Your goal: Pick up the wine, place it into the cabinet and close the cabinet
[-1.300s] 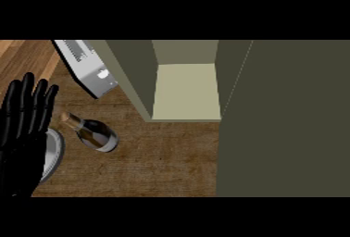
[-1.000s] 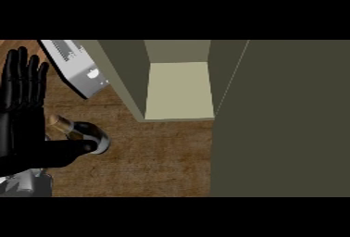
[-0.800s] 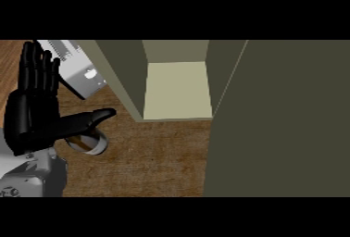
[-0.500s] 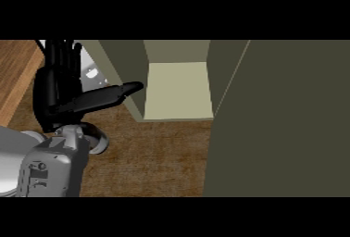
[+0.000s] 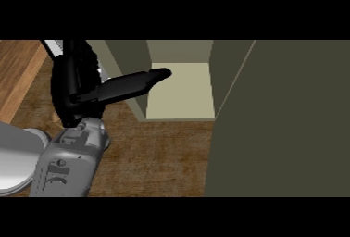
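My left hand (image 5: 77, 88) rises at the view's left on its grey forearm (image 5: 71, 162). Its fingers are straight and point away from me, and its thumb (image 5: 133, 83) sticks out to the right, across the cabinet's left wall. The hand is open and holds nothing that I can see. The wine bottle is mostly hidden; the forearm covers most of the spot on the counter where it stood. The cabinet (image 5: 179, 90) stands open with a pale, bare shelf floor. Its dark olive door (image 5: 280, 120) fills the right side of the view. My right hand is out of view.
A grey plate (image 5: 15, 159) lies at the lower left, partly under the forearm. A white appliance's edge (image 5: 51, 46) peeks out behind the fingers at the top left. Brown wooden counter (image 5: 164, 157) shows in front of the cabinet.
My left arm has moved up and to the right over the bottle, which is now mostly hidden. The thumb's tip has swung from in front of the cabinet's left wall to in front of the shelf floor.
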You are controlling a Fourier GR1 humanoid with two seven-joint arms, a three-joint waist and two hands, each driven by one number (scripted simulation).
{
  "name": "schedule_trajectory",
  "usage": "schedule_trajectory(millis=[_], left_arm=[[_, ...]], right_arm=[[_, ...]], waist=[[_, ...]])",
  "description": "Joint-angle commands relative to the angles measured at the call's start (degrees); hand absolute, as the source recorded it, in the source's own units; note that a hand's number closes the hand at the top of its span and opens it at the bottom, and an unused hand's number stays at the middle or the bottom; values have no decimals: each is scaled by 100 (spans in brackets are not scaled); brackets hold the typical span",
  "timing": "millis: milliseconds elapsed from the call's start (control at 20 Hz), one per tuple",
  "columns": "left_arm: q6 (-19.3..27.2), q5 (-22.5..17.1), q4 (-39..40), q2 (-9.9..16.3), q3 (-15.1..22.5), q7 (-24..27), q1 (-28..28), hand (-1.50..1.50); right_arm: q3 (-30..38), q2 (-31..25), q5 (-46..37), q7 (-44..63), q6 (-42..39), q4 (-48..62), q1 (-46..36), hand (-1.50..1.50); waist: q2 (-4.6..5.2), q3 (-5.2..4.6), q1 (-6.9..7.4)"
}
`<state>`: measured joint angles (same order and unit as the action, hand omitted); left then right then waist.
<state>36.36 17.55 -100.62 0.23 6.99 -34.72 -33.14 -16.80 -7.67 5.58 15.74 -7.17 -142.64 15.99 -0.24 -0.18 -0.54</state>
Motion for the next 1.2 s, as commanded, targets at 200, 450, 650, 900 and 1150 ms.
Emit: schedule_trajectory(millis=[200,450,650,900,1150], left_arm=[[583,526,175,-21,536,-920,-750,-150],[613,831,-130,-20,512,-1161,-636,-150],[733,1367,-141,-19,624,-1592,-847,-150],[430,1528,-477,56,296,-1718,-674,-150],[486,2080,-578,-20,472,-2338,-693,-150]], right_arm=[[-314,65,-106,797,350,-1049,-22,-150],[-375,-47,-11,1007,403,-1344,121,-150],[-428,-16,-120,1245,587,-1255,-153,-150],[-169,-279,160,1019,383,-1407,147,-150],[-348,-171,-28,1563,717,-1545,-304,-150]], waist=[[0,18,-37],[-13,18,-39],[-17,18,-18],[-13,22,-20],[-16,17,0]])
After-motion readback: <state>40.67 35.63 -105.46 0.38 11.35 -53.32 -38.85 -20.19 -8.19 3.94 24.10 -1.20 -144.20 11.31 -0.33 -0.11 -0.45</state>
